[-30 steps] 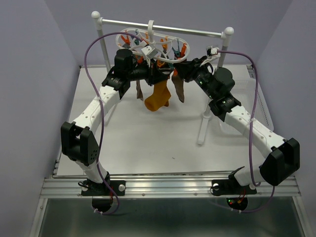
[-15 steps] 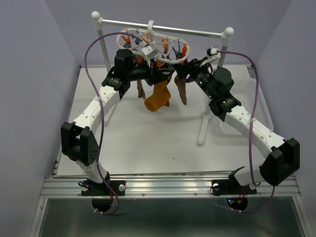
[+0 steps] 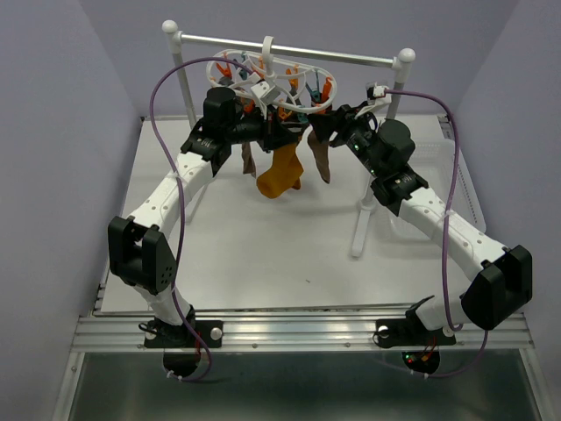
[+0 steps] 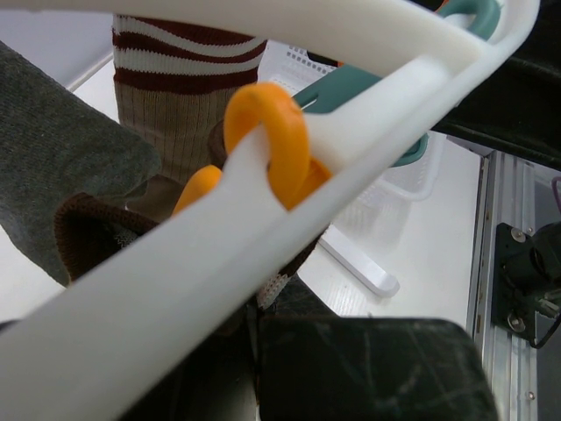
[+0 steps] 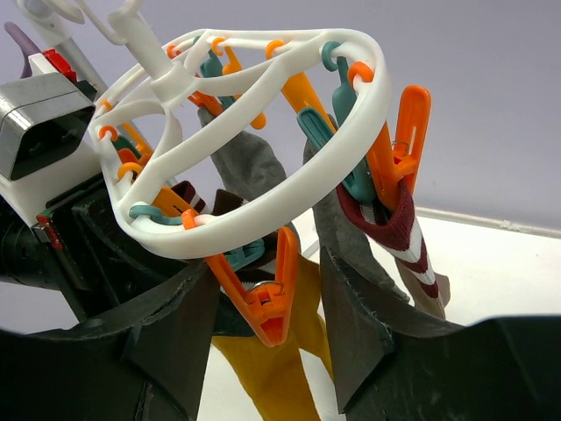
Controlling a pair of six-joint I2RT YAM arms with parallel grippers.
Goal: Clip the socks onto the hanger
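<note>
The white oval hanger hangs from a crossbar, with orange and teal clips. A mustard sock and dark socks hang under it. My right gripper is open, one finger on each side of an orange clip that hangs empty; it also shows in the top view. A striped sock is clipped beside it. My left gripper is under the hanger frame, shut on the cuff of the mustard sock; it also shows in the top view.
The white two-post rack with metal crossbar carries the hanger; its right post stands near my right arm. A white basket sits at the table's right edge. A grey sock hangs close to the left wrist camera.
My right gripper has opened wider, around the orange clip. The left arm and the socks have not visibly moved.
</note>
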